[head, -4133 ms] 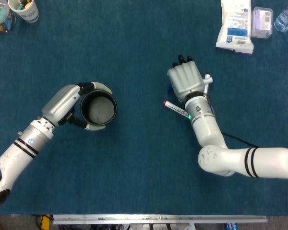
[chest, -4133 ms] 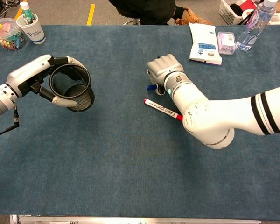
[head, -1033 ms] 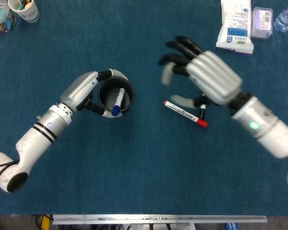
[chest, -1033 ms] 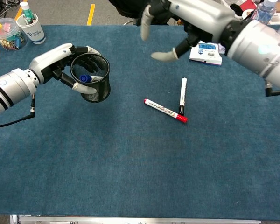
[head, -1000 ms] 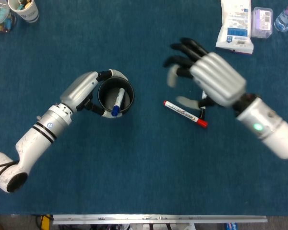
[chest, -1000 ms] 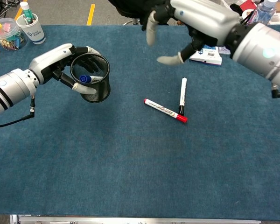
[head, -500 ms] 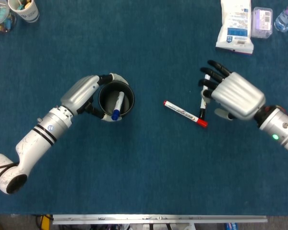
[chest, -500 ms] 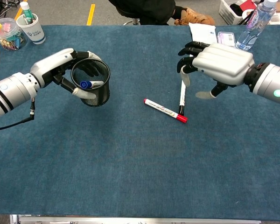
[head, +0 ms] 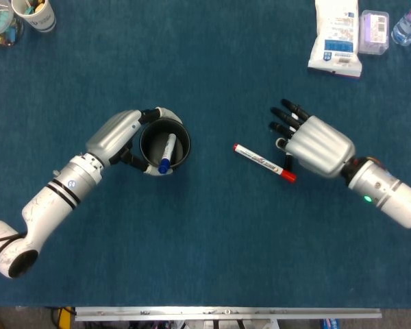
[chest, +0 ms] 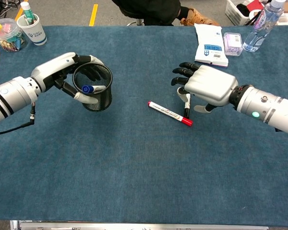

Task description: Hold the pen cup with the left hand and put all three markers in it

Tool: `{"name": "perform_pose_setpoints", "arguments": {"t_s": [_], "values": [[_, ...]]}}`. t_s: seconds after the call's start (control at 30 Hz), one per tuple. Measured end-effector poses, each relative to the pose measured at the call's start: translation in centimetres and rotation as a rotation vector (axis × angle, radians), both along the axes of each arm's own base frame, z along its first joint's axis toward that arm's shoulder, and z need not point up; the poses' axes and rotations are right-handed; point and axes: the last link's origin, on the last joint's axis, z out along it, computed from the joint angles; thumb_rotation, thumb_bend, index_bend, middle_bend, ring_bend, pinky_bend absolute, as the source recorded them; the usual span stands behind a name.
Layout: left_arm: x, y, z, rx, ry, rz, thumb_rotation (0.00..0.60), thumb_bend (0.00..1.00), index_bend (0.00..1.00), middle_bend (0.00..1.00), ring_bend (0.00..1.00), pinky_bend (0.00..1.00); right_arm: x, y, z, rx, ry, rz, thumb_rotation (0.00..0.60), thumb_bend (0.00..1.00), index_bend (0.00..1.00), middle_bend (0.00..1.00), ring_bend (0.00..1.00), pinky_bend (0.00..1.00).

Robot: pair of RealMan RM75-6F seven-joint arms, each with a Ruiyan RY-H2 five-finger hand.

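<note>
My left hand (head: 116, 133) grips the mesh pen cup (chest: 93, 88) with the blue marker (head: 167, 152) inside, while the red marker (chest: 170, 113) and black marker (chest: 186, 106), light, stiff, slippery, want a mid-barrel pinch from my right hand (chest: 206, 86), spread above, apparently empty.

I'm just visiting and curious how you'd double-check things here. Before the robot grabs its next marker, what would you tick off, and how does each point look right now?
1. Pen cup held steady by the left hand: ok, fingers wrap its rim.
2. Cup opening free to receive more: ok, only the blue marker is inside, leaning against the wall.
3. Right hand empty and fingers apart: ok.
4. Right hand placed over the black marker: ok, it hovers above it, hiding most of it.
5. Fingers touching that marker: cannot tell.
6. Red marker clear of the grasp: not ok, its red end lies against the black marker's tip, so it may get nudged.
</note>
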Motion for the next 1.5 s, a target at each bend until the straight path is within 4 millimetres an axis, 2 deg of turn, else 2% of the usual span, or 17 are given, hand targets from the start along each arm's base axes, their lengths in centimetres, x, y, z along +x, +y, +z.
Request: {"name": "perform_pose_setpoints", "arguments": {"t_s": [0.17, 0.57, 0.8, 1.23, 1.5], "values": [[-0.2, 0.0, 0.0, 0.0, 0.002, 0.006, 0.6, 0.02, 0.32, 0.41, 0.33, 0.29, -0.4, 0.0, -0.8, -0.026, -0.031, 0.003, 0.6, 0.23, 0.5, 0.12, 0.0, 0.0], [-0.1, 0.0, -0.3, -0.011, 0.001, 0.004, 0.6, 0.02, 0.32, 0.41, 0.33, 0.29, -1.9, 0.4, -2.6, -0.04, -0.061, -0.022, 0.6, 0.24, 0.5, 0.12, 0.0, 0.0], [-0.1, 0.1, -0.3, -0.012, -0.001, 0.004, 0.6, 0.02, 0.31, 0.41, 0.33, 0.29, -2.0, 0.3, -3.4, -0.034, -0.048, -0.024, 0.6, 0.26, 0.5, 0.12, 0.0, 0.0], [-0.2, 0.1, -0.3, -0.011, 0.0, 0.009, 0.6, 0.02, 0.31, 0.4, 0.33, 0.29, -2.0, 0.1, -4.0, -0.021, -0.036, -0.041, 0.6, 0.33, 0.51, 0.12, 0.0, 0.0], [-0.3, 0.2, -0.5, -0.014, 0.001, 0.011, 0.6, 0.02, 0.31, 0.4, 0.33, 0.29, -1.8, 0.0, -3.8, -0.023, -0.052, -0.049, 0.6, 0.34, 0.56, 0.14, 0.0, 0.0]]}}
